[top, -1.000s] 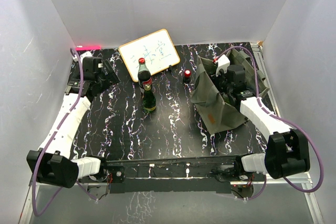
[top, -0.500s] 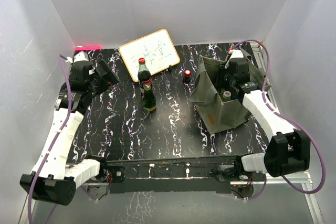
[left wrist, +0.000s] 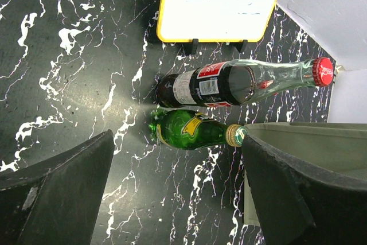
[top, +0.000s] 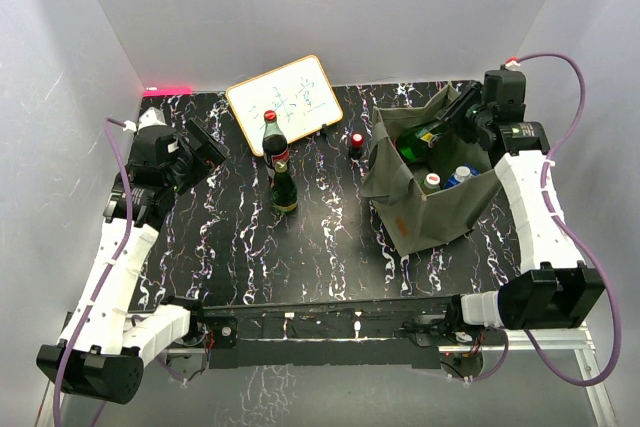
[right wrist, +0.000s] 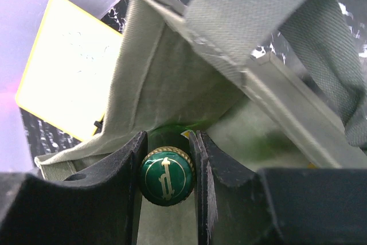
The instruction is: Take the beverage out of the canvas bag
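The olive-green canvas bag (top: 425,209) with an orange patch stands open at the right of the table. My right gripper (top: 452,123) is above its far rim, shut on the neck of a green glass bottle (top: 418,141) that hangs tilted over the bag's opening. In the right wrist view the bottle's green cap (right wrist: 166,176) sits between my fingers (right wrist: 123,170), with bag fabric (right wrist: 172,78) behind it. Two more bottles, both white-capped (top: 432,181) and one of them blue, stand inside the bag. My left gripper (top: 207,142) is open and empty at the far left.
A cola bottle (top: 273,139) with a red cap and a green bottle (top: 285,188) stand mid-table; both show in the left wrist view (left wrist: 229,81) (left wrist: 189,130). A small red-capped item (top: 356,139) stands by the bag. A yellow-framed whiteboard (top: 285,93) leans at the back.
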